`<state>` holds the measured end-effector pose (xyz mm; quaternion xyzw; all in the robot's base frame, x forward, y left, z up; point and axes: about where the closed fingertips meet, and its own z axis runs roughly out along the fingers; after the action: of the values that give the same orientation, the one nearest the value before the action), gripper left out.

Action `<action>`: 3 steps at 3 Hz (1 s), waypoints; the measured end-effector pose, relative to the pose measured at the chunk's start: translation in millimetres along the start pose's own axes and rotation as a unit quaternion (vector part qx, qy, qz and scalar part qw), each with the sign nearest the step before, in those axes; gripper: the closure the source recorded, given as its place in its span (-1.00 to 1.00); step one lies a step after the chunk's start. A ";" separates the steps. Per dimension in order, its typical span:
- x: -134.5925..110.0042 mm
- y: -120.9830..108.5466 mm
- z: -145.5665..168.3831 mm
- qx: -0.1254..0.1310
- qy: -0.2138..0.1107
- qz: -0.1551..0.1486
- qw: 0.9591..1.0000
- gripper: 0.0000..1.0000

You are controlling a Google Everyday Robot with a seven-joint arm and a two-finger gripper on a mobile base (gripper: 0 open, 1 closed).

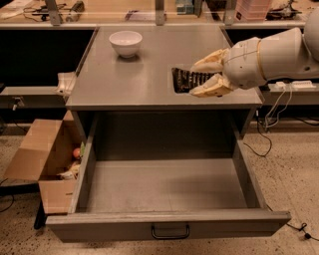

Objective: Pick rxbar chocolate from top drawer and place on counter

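Note:
My gripper [198, 78] comes in from the right and is shut on the rxbar chocolate [184, 79], a dark flat bar with pale stripes. It holds the bar over the right front part of the grey counter [149, 74]; I cannot tell if it touches the surface. The top drawer [167, 187] stands pulled open below, its inside bare, its front panel with a dark wire handle [170, 232] nearest the camera.
A white bowl [125, 42] stands at the counter's back left. An open brown cardboard box [47, 159] with small items sits on the floor left of the drawer. A cluttered workbench [149, 10] runs behind the counter. Cables [271, 117] hang at the right.

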<state>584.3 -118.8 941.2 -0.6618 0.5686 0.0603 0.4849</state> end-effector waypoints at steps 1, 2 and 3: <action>0.9 -1.5 0.9 0.001 0.001 0.002 1.000 1.00; 11.1 -17.6 10.0 0.008 0.016 0.026 1.000 1.00; 52.2 -59.6 39.7 0.008 0.036 0.086 0.996 1.00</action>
<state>669.4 -133.8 921.7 -0.6081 0.6411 0.0733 0.4623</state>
